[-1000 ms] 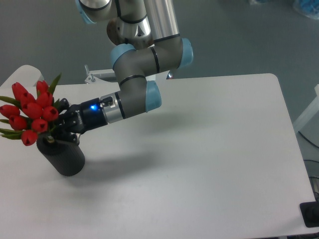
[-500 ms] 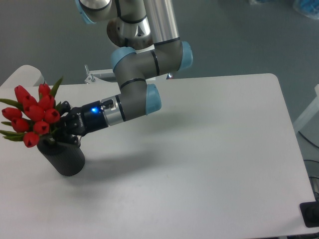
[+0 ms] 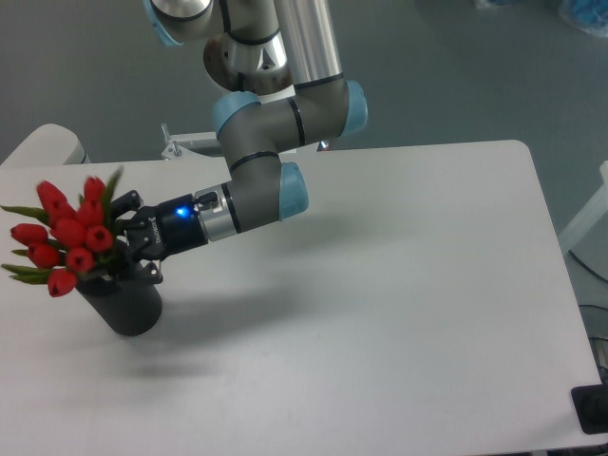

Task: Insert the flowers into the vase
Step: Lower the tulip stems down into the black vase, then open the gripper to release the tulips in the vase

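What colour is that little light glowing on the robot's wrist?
Blue. The light sits just behind the claw, clear in the fixed camera view.

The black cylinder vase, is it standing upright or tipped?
Upright: the matte black cylinder vase stands straight, its top under the red tulip bunch by the gripper.

White table (image 3: pixel 399 313) w/ rounded corners filled most of the view. Small metal bracket or clamp (image 3: pixel 174 147) sat at its far edge, approx 11 o'clock from table centre. Another pale rounded surface (image 3: pixel 43 144), maybe a second table, showed at 10 o'clock, partly cut off. Grey floor (image 3: pixel 456 66) ran across 12 o'clock. Dark object (image 3: pixel 591 408) at 4 o'clock by frame edge, too cropped to ID. Bluish item (image 3: pixel 584 14) at 1 o'clock corner, unclear.
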Controlling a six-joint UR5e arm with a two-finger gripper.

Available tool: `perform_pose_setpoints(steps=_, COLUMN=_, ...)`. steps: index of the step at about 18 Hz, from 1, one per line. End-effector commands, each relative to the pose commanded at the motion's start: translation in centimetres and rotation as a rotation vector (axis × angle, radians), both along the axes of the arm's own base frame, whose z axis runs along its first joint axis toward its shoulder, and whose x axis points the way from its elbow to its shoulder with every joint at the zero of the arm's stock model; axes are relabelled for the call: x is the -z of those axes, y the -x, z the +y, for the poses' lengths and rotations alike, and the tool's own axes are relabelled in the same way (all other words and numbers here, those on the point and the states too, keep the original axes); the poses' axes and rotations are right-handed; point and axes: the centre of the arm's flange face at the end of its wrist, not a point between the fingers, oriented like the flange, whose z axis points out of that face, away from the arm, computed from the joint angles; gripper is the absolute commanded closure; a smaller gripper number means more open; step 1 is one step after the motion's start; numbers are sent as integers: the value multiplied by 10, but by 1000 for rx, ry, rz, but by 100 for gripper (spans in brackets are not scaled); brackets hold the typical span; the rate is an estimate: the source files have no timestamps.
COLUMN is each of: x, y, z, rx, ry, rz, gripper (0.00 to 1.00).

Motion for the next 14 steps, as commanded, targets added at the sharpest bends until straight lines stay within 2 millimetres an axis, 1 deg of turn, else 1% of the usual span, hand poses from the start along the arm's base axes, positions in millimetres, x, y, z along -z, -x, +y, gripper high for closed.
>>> perform_pose_setpoints(steps=1, x=-1, y=2, z=-1, rx=-3, ry=-1, rz=1, gripper=0)
perform_pose_setpoints(steps=5, x=6, y=5, z=-7, rx=-17, ry=12, rz=-10, gripper=0)
perform_pose_setpoints(steps=9, x=5, y=8, z=-8, rx=-23, ry=12, rz=-10, gripper=0)
perform_pose_setpoints(steps=14, x=7, y=20, z=-17, rx=-50, ry=18, rz=-16, gripper=0)
